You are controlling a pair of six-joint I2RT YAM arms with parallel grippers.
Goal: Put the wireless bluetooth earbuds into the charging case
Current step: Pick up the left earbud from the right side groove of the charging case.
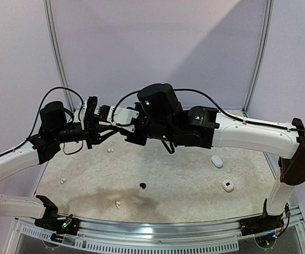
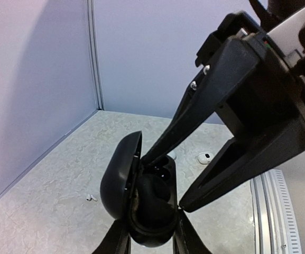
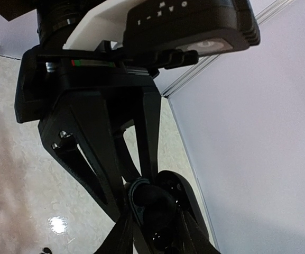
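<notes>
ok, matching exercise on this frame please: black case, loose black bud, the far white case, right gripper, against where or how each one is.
Things:
1. black charging case
2. black earbud
3. far white case
4. right gripper

States:
A. lying loose on the table, near its middle
B. fingers apart, tips at the open black case
C. resting on the table's right side
D. lid open, held in the air by the left gripper

Pairs: 1-D, 2-A, 3-C, 4-B
</notes>
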